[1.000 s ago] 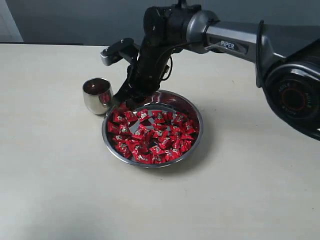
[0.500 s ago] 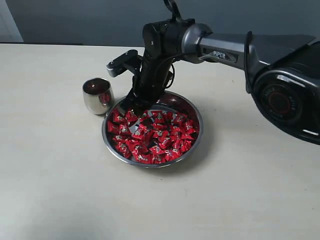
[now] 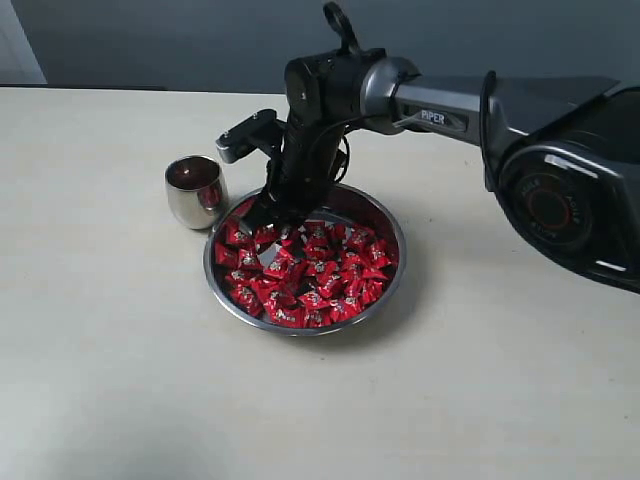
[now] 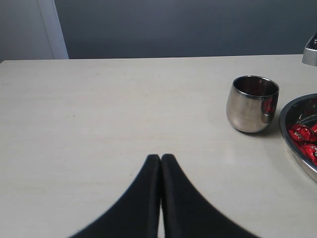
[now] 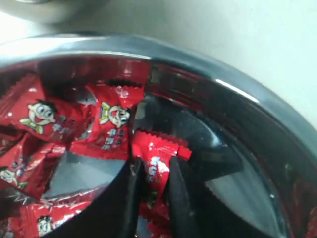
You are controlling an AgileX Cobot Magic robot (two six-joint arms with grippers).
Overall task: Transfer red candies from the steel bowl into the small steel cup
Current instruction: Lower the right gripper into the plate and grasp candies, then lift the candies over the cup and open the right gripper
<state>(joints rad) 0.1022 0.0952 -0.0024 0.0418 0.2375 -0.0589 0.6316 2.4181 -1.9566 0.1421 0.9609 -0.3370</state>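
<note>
Pale table (image 3: 120,400). Carries the steel bowl (image 3: 398,282) and everything else here.

Right arm (image 3: 440,98), dark and grey. Reaches in from the bowl's far right side, bends above its back rim and points down into it.

Steel bowl itself. Holds a heap of red candies (image 3: 315,280), thickest toward its near side, and shows a patch of bare steel by its far edge.

Small steel cup (image 3: 195,192). Stands upright near the bowl's far left rim without touching it, and carries a red reflection on the wall turned toward the bowl. Looks too dark inside to tell what it holds.

Left gripper (image 4: 160,159). Hangs over bare table well apart from the bowl, farther from it than the cup. Keeps both fingers pressed together with nothing between them.

Right gripper (image 3: 268,228). Sits low inside the bowl, just within its far left rim, among the topmost wrappers.

Dark fingers (image 5: 130,198) of that gripper. Clamp from both sides on one candy (image 5: 157,151), right by the bare steel patch of the bowl.
</note>
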